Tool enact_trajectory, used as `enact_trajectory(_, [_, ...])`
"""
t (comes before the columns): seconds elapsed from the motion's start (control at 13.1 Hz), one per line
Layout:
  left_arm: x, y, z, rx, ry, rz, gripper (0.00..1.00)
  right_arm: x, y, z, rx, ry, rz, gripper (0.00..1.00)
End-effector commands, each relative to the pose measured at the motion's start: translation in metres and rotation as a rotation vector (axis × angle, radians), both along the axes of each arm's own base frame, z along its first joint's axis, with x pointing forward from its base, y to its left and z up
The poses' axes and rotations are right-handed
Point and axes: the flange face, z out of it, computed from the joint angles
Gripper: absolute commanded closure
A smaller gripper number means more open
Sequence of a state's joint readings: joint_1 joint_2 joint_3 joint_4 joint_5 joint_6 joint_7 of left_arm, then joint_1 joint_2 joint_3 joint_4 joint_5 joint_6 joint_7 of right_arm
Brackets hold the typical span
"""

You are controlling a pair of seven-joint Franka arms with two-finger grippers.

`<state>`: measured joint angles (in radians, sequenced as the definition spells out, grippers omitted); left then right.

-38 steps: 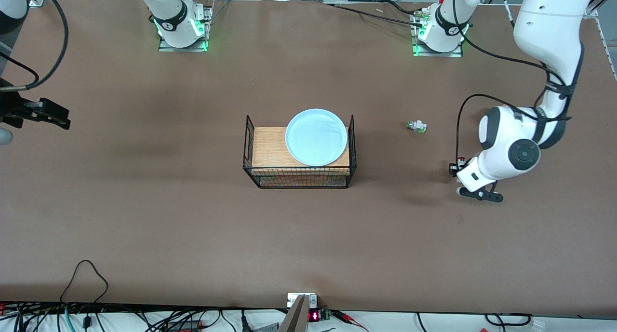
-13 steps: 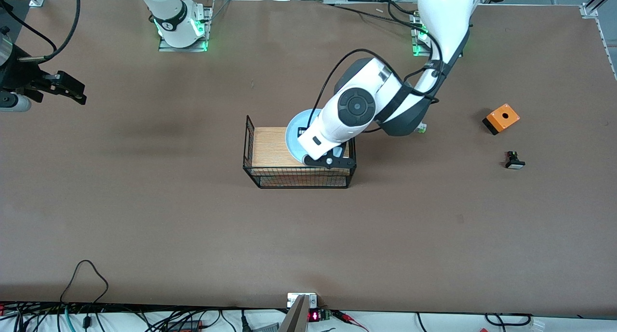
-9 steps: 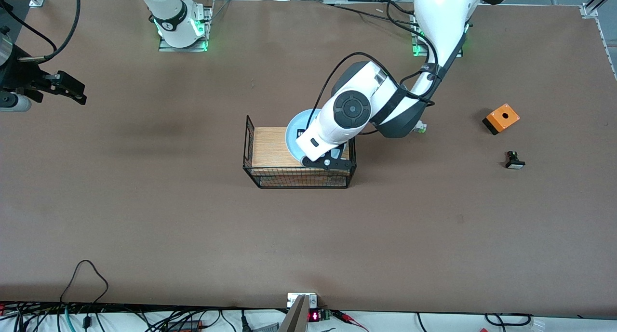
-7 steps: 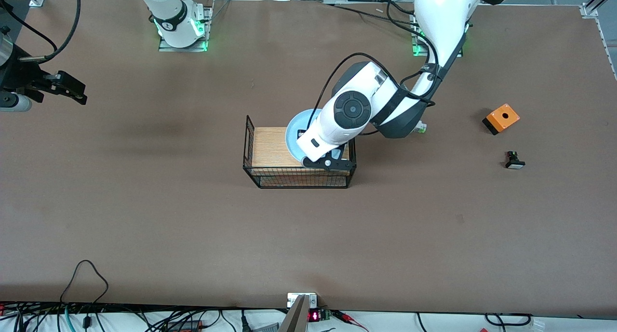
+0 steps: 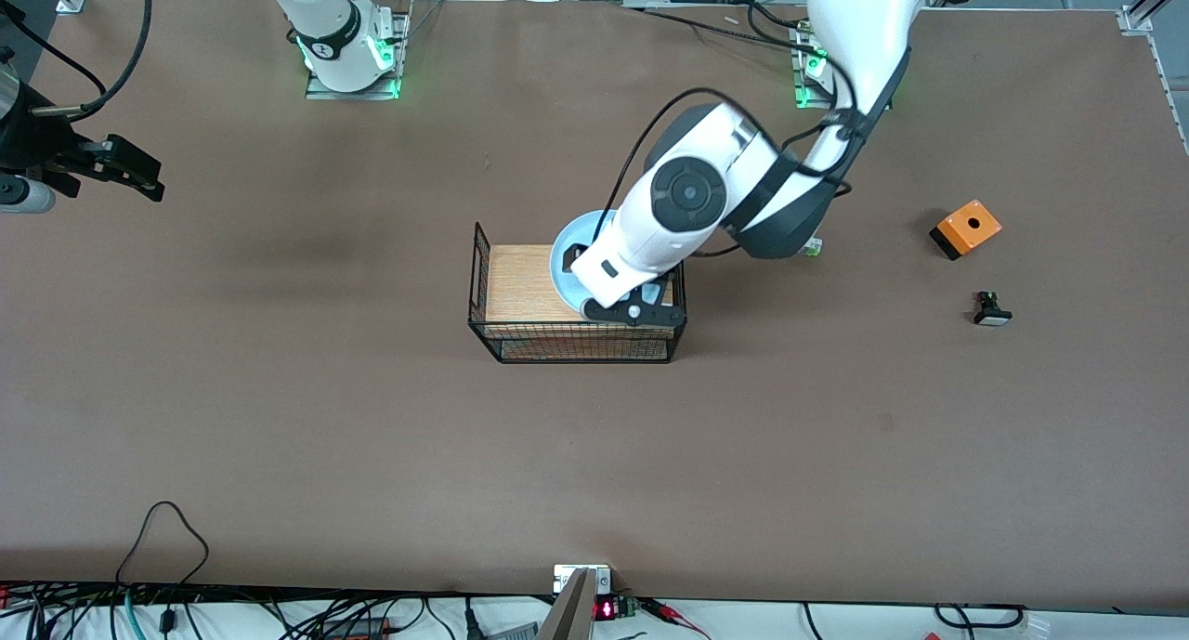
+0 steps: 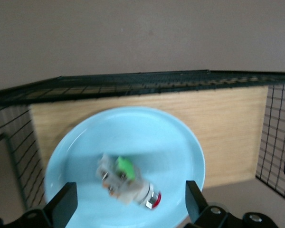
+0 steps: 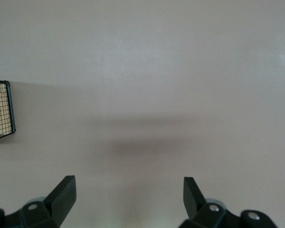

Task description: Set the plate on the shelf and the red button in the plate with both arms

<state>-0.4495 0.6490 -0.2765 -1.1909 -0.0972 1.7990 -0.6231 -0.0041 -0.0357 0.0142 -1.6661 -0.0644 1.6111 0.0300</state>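
Observation:
The pale-blue plate (image 5: 564, 261) lies on the wooden board (image 5: 516, 282) inside the black wire basket (image 5: 576, 345), mostly hidden under my left arm in the front view. In the left wrist view the plate (image 6: 147, 137) holds the red button (image 6: 131, 182), which lies on its side with its red cap toward the rim. My left gripper (image 5: 635, 313) hovers over the plate, open, with its fingers wide on either side of the button (image 6: 128, 205). My right gripper (image 5: 123, 170) waits open and empty over bare table at the right arm's end (image 7: 128, 197).
An orange box (image 5: 966, 228) and a black part with a white face (image 5: 991, 311) lie toward the left arm's end. A green-capped white part (image 5: 814, 246) peeks out beside the left arm. The basket's wire walls (image 6: 133, 81) stand up around the plate.
The left arm swung from the left arm's end of the table to over the basket, uncovering the orange box and black part. In the last half second its wrist rose slightly. The right arm barely moved.

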Motion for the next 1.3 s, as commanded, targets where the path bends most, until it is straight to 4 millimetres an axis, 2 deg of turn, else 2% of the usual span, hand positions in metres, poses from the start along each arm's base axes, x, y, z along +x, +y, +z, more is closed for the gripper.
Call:
enact_trajectory(0.0, [-0.008,0.040,0.057,0.080,0.023,0.015,0.00,0.001,0.002,0.005,0.010,0.011,-0.011,0.00])
enact_trajectory(0.15, [-0.002,0.084,0.079,0.126,0.069,0.039,0.00,0.001,0.002,0.005,0.010,0.011,-0.011,0.00])
enact_trajectory(0.23, [0.007,0.111,0.088,0.165,0.060,0.064,0.00,0.001,0.002,0.006,0.010,0.009,-0.011,0.00])
enact_trajectory(0.46, [0.026,0.182,0.125,0.220,-0.033,0.004,0.00,0.001,0.002,0.006,0.010,0.009,-0.011,0.00])
enact_trajectory(0.61, [0.048,0.242,0.130,0.194,-0.042,-0.035,0.00,0.001,0.002,0.006,0.010,0.009,-0.011,0.00])
enact_trajectory(0.69, [0.055,0.262,0.130,0.184,-0.044,-0.067,0.00,0.001,0.002,0.006,0.010,0.009,-0.011,0.00])
enact_trajectory(0.77, [0.058,0.287,0.139,0.179,-0.059,-0.087,0.00,0.001,0.002,0.006,0.010,0.009,-0.011,0.00])
enact_trajectory(0.92, [0.051,0.319,0.151,0.187,-0.071,-0.142,0.00,0.001,0.002,0.006,0.010,0.009,-0.011,0.00])
enact_trajectory(1.0, [0.043,0.337,0.150,0.197,-0.067,-0.163,0.00,0.001,0.002,0.006,0.010,0.009,-0.011,0.00])
enact_trajectory(1.07, [0.030,0.360,0.149,0.210,-0.064,-0.170,0.00,0.001,0.002,0.006,0.010,0.009,-0.011,0.00])
enact_trajectory(1.23, [0.003,0.394,0.151,0.235,-0.129,-0.126,0.00,0.001,0.002,0.006,0.010,0.009,-0.011,0.00])
